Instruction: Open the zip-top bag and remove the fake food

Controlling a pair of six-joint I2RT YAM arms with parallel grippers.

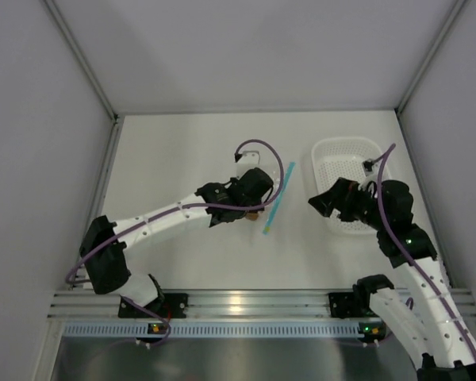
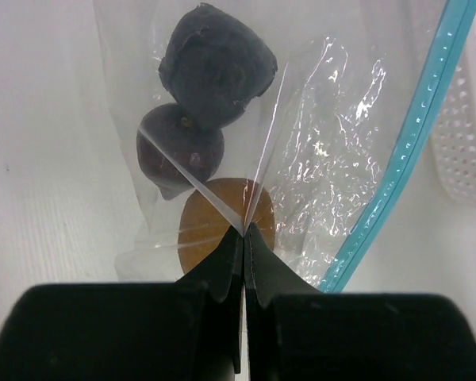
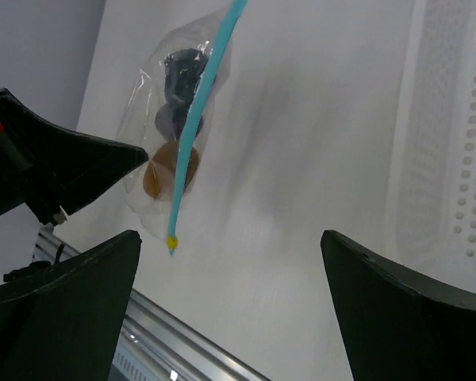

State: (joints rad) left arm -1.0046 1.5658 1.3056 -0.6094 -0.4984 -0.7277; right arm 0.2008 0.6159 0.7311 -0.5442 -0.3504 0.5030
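The clear zip-top bag (image 2: 325,159) hangs above the white table, its light blue zip strip (image 2: 412,135) along the right edge. Inside are the fake food pieces: a purple-black one (image 2: 214,63), a maroon one (image 2: 180,143) and an orange one (image 2: 214,230). My left gripper (image 2: 244,232) is shut, pinching a fold of the bag's film just above the orange piece; it sits left of the strip (image 1: 278,198) in the top view. My right gripper (image 3: 230,278) is open and empty, hovering right of the bag (image 3: 170,135), near the basket's left edge (image 1: 316,204).
A white perforated basket (image 1: 345,143) stands at the right, also in the right wrist view (image 3: 452,159) and left wrist view (image 2: 464,151). A metal rail (image 1: 238,305) runs along the near table edge. Grey walls enclose the table.
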